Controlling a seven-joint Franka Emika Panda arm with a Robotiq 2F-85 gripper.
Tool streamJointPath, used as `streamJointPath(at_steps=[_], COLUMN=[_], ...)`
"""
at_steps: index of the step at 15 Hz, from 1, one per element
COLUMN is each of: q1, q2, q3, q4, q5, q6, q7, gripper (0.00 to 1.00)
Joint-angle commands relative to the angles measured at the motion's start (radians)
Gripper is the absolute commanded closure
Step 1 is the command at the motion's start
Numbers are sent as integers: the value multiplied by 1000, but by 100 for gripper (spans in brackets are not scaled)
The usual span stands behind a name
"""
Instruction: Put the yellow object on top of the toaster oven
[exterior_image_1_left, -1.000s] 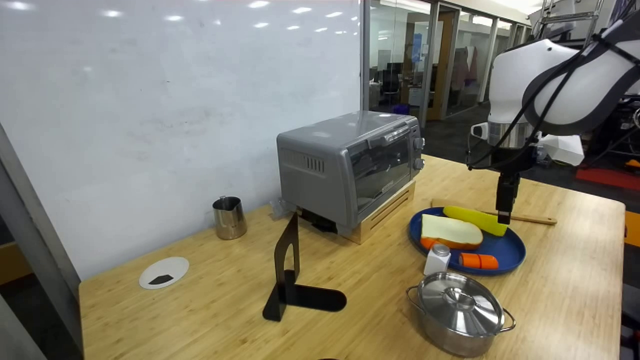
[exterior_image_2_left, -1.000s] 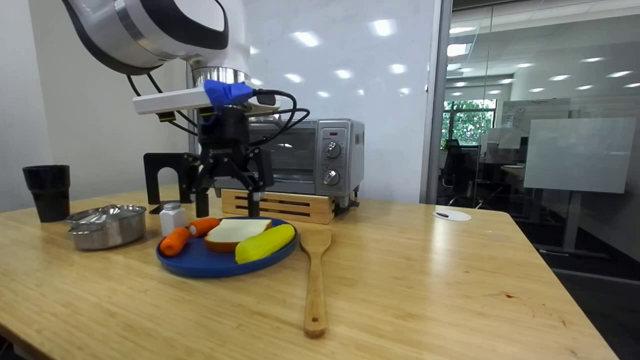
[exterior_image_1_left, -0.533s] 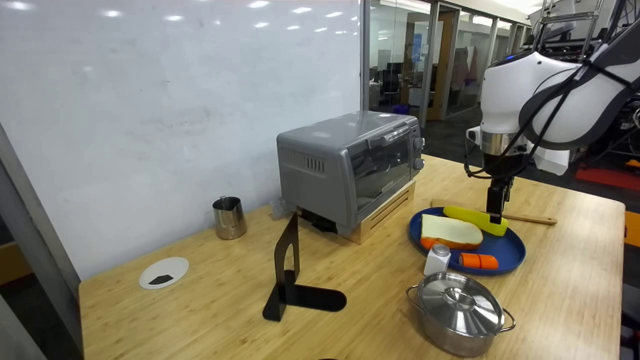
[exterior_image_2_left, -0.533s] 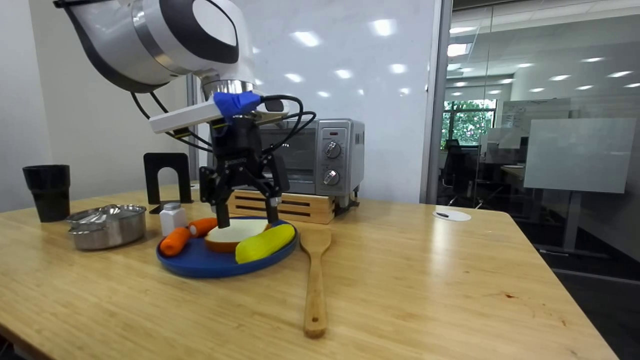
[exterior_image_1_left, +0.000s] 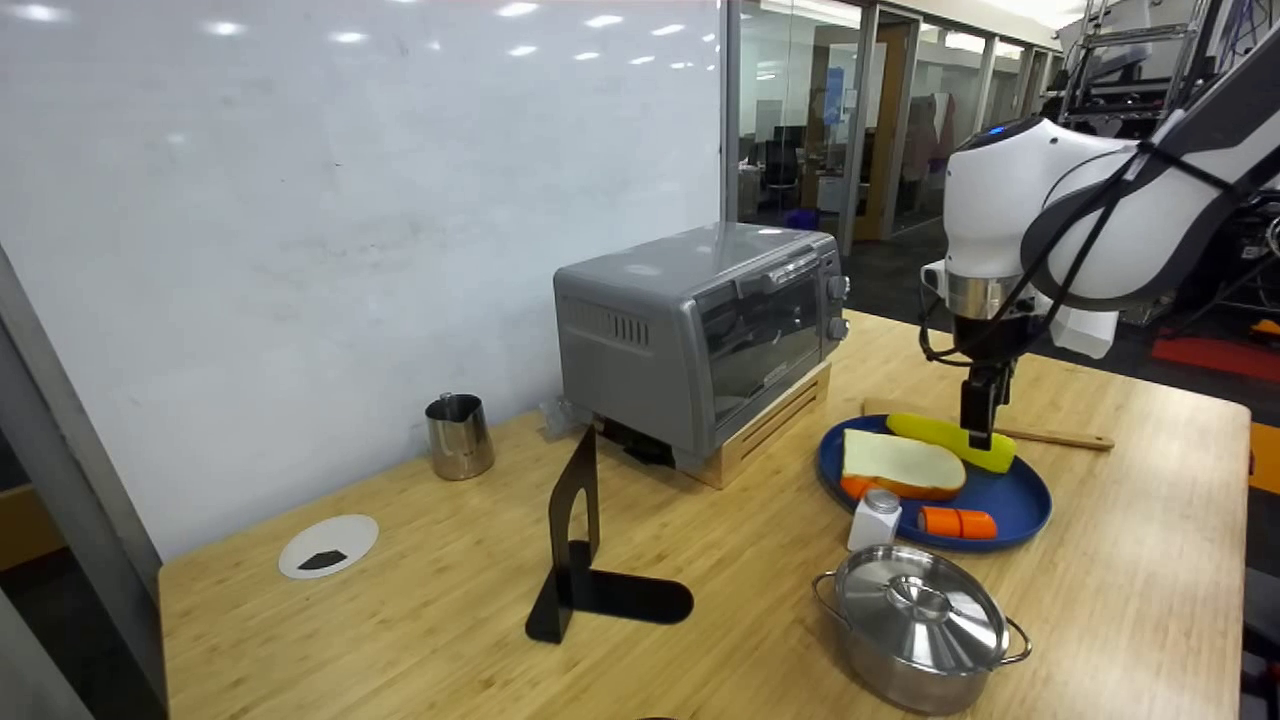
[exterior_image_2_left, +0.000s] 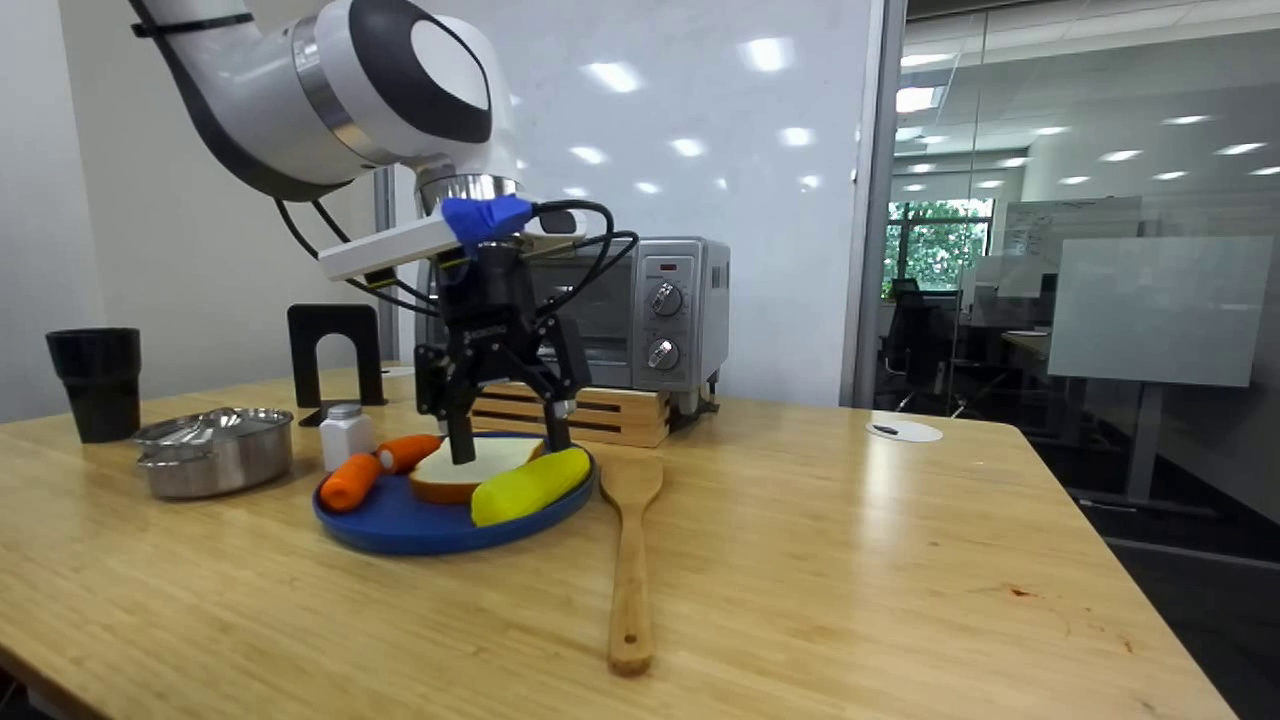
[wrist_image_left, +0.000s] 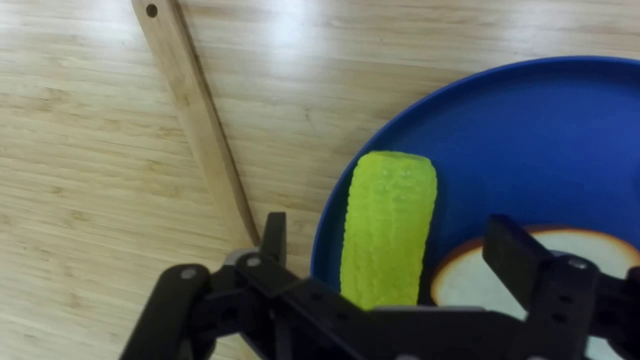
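Leftmost of what matters in an exterior view is the toaster oven, raised on a slatted wooden stand; its flat top is where the job should end. Right of it, on the bench, sits the blue plate, where a bread slice lies beside the yellow object — a corn cob, by the look of it — set just beside the rim. The claw hangs above the plate, its fingers spread wide and holding nothing.

In the wrist view, again from the left: the wooden spatula, then one fingertip, showing outside the plate's rim, then the yellow object, then the second fingertip, partly in front of the bread slice.

The step in hand looks like lining up for the grasp; lifting, carrying and placing are not yet done. Next, I judge, the claw must sink until a finger stands on each side of the yellow object, then draw together. The gap towards the bread slice looks narrow, so a finger landing there could shove it.
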Motion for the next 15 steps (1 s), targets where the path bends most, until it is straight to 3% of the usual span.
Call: streamJointPath(at_steps=[1,13,14,15], q1=[-2,12,13,15], q2=[56,100,99,99], q3=[0,-4,-4,-4], q4=[32,60,62,62], q5=[-37,-84,-90,-96], q6=[17,17,18,17], q7=[35,56,57,58], gripper=[0,2,26,27])
